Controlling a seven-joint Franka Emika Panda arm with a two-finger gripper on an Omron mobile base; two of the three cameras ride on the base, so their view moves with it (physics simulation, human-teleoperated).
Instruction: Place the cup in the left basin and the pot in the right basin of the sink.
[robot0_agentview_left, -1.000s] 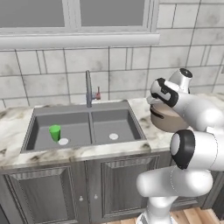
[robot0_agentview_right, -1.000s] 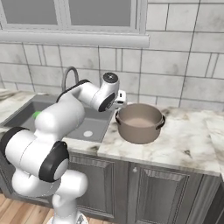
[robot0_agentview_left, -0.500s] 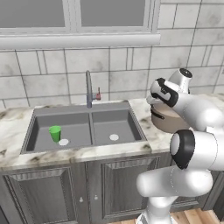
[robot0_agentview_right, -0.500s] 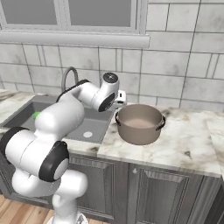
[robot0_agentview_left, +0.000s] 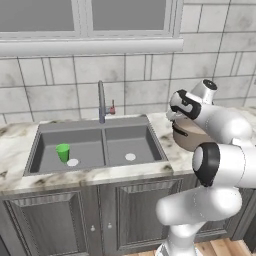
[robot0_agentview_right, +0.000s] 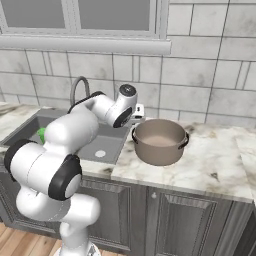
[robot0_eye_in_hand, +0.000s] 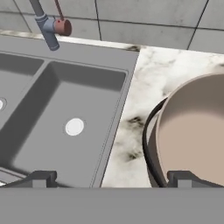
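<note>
Pot (robot0_agentview_right: 160, 141) sits upright on the marble worktop (robot0_agentview_right: 215, 167), right of the sink (robot0_agentview_left: 97, 145), outside both basins. Brownish inside, dark handle on its sink-side wall. In the hand view the pot (robot0_eye_in_hand: 192, 131) is at the right, handle arc facing the sink edge.

Cup (robot0_agentview_left: 63, 152) stands upright in the left basin (robot0_agentview_left: 50, 155), just beside the pale drain. Right basin (robot0_agentview_left: 131, 145) holds just its drain. Faucet (robot0_agentview_left: 102, 102) with red lever behind the divider.

Hand (robot0_agentview_right: 136, 114) is over the worktop at the pot's near-sink rim, above the handle side; contact with the pot can't be told. Fingers spread wide, gripping nothing. In the hand view one fingertip (robot0_eye_in_hand: 40, 178) is over the right basin edge, the other over the pot's rim, with the worktop strip and pot handle between them. In the left base view the hand (robot0_agentview_left: 176, 111) is above the pot (robot0_agentview_left: 190, 136), which is partly hidden by the arm.
</note>
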